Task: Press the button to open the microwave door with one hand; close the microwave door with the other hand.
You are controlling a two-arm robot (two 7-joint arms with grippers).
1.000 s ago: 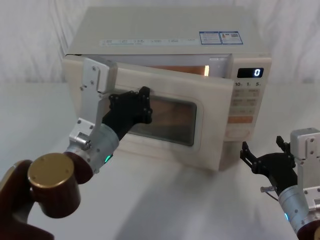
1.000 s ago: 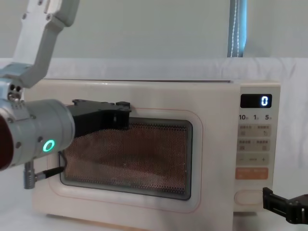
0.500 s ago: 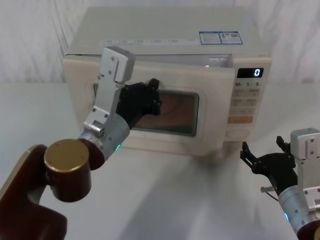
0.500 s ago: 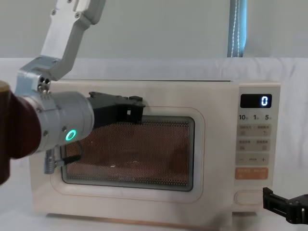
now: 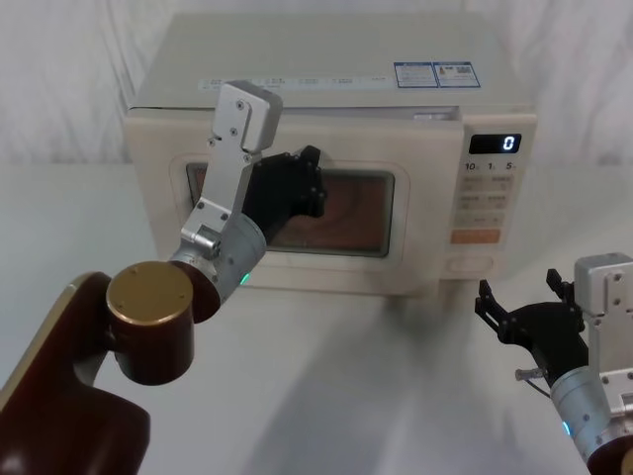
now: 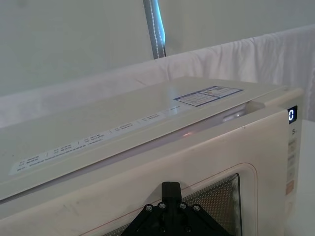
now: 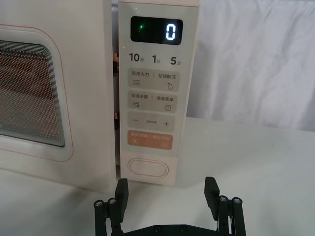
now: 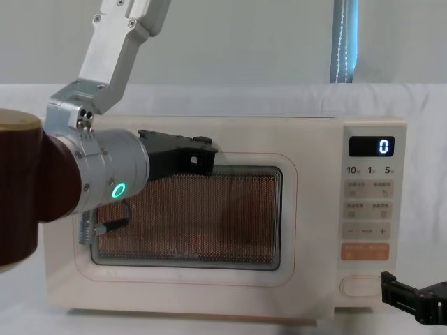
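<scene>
Microwave door (image 5: 297, 213) is still slightly ajar, left gripper (image 5: 297, 188) pressing its window; can't tell if its fingers are clenched. Right gripper (image 7: 167, 199) waits spread near the button (image 7: 147, 168). Next, probably one last firm shove to latch.

Lab-like setup: white draped backdrop (image 5: 59, 79)

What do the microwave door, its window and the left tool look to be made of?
Microwave door: looks like cream plastic or painted metal, smooth satin finish with soft highlights; can't tell which.
Window: likely dark glass over a fine perforated metal mesh, dot pattern visible.
Left tool, against the door: matte black, blocky, screw heads visible in the left wrist view; plastic or anodised metal, unclear.
</scene>
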